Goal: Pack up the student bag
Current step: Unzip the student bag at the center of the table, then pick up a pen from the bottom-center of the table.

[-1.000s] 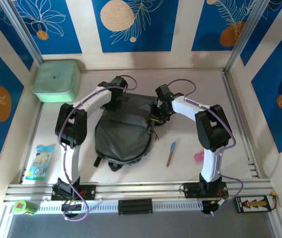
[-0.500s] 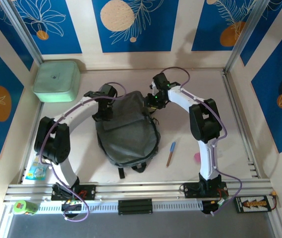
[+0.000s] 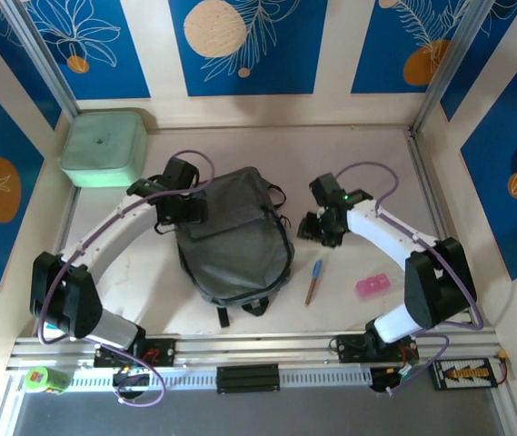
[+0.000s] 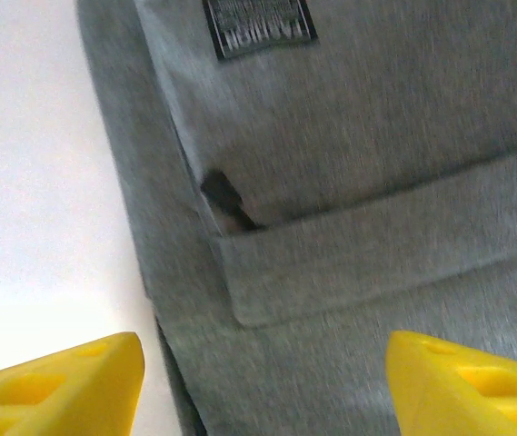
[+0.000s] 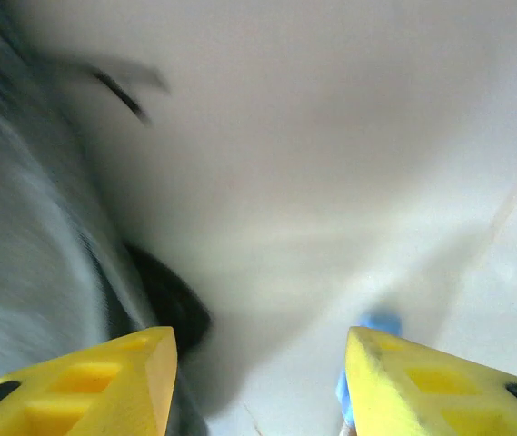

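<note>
Lying flat, the bag (image 3: 235, 238) looks unpacked; pen (image 3: 313, 281) and eraser (image 3: 372, 286) sit out on its right; left gripper (image 4: 258, 381) and right gripper (image 5: 258, 377) gape empty.

The top camera looks down from high up at the whole table (image 3: 367, 154). Each wrist camera looks past its own yellow fingers (image 4: 58, 386), very close. All three see the bag (image 3: 235, 232).

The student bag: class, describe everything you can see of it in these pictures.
The student bag is a soft dark grey fabric backpack lying flat on the table, front up. A flap pocket, small label and black zip pull show; black straps trail at its near end. Nothing grips it.
</note>
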